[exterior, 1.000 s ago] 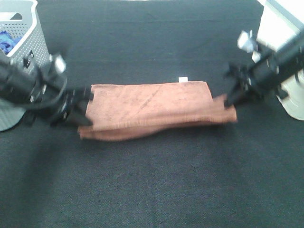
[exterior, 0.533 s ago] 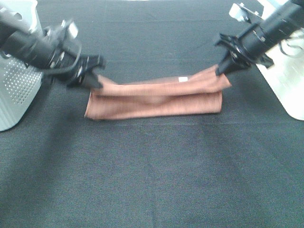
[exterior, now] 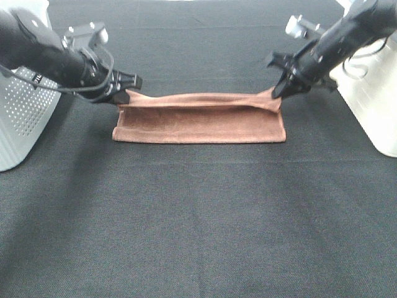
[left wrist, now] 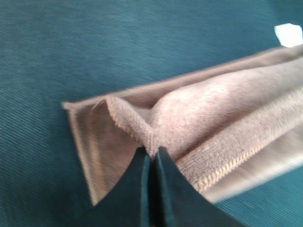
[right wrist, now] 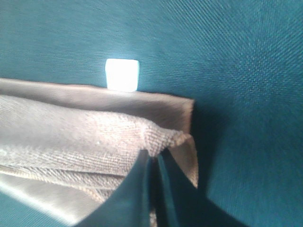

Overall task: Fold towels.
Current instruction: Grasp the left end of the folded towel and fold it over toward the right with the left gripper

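My left claw (exterior: 126, 95) is pinched shut on the upper left corner of the reddish-brown towel (exterior: 198, 126), and my right claw (exterior: 277, 94) is clamped on its upper right corner. The folded towel lies as a long strip on the black surface (exterior: 198, 217), just above the frame's middle, its top edge taut between both claws.

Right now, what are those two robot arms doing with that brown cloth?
They are folding a reddish-brown towel on the black table. The left gripper pinches one end of its top layer, the right gripper the other end, both shut on it. That layer is held up along the far edge; the rest lies flat as a long strip.
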{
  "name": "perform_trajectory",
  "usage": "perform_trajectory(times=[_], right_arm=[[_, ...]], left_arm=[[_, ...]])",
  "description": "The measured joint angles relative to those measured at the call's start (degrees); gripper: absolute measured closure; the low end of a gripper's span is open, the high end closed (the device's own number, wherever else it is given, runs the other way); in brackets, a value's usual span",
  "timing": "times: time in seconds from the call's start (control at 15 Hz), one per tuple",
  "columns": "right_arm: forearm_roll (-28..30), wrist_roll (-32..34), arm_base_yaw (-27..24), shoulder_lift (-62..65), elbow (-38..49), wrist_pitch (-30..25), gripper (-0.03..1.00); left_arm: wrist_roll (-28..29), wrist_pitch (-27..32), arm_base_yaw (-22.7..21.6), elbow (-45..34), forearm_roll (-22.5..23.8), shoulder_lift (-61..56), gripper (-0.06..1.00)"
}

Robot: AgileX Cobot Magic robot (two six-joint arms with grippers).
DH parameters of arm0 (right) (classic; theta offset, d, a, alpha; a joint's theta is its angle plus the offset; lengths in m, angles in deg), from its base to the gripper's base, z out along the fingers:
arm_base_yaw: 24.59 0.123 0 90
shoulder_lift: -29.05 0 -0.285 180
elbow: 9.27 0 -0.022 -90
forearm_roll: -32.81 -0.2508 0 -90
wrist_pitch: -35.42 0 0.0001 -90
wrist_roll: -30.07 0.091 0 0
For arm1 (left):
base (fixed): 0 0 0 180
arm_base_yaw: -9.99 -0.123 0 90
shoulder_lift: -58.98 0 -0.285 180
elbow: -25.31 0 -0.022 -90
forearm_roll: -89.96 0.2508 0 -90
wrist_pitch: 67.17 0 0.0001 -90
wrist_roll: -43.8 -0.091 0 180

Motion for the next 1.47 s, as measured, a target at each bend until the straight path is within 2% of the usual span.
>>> perform_trajectory(times=[0.13, 0.27, 0.33, 0.47, 0.53, 0.67, 0.8, 0.93, 1.0, 1.33, 1.4, 1.47], right_arm=[[-0.1, 0.1, 0.1, -1.6, -0.1, 1.3, 0.93], [0.1, 0.1, 0.1, -1.7, -0.1, 2.9, 0.76], [0.1, 0.1, 0.1, -1.7, -0.1, 3.2, 0.64], [0.3, 0.2, 0.1, -1.4, -0.1, 1.2, 0.35], [1.3, 0.7, 0.1, -1.0, -0.1, -0.5, 0.30], [3.0, 1.7, 0.1, -0.4, -0.1, -1.7, 0.28], [9.2, 6.5, -0.1, 1.3, -0.1, -3.9, 0.26], [14.1, 11.6, -1.1, 1.6, -0.1, -6.2, 0.26], [14.7, 11.9, -1.5, 1.5, -0.1, -6.5, 0.26], [15.8, 12.0, -1.7, 1.5, -0.1, -6.5, 0.26], [15.8, 12.0, -1.7, 1.5, -0.1, -6.5, 0.26], [15.8, 12.0, -1.7, 1.5, -0.1, -6.4, 0.26]], left_arm=[[0.0, -0.7, 0.1, 0.0, -0.1, 1.6, 0.94], [0.0, -1.3, 0.1, 0.0, -0.1, 1.9, 0.85], [0.0, -1.3, 0.1, 0.0, -0.4, 1.9, 0.71], [0.0, -1.0, 0.1, 0.0, -1.8, 1.9, 0.31], [0.0, -0.4, 0.1, 0.0, -1.8, 1.8, 0.22], [0.5, 0.3, -0.1, 0.0, -1.8, 1.8, 0.19], [4.7, 1.6, -1.1, 0.0, -1.5, 1.8, 0.18], [9.5, 1.8, -4.2, 0.0, -1.5, 2.0, 0.17], [9.9, 2.1, -4.7, 0.1, -1.5, 2.6, 0.17], [10.3, 12.4, -4.6, 8.9, -3.2, 10.2, 0.17], [10.3, 14.8, -4.6, 11.7, -4.9, 11.7, 0.19], [10.5, 15.6, -4.6, 12.8, -5.5, 12.4, 0.27]])
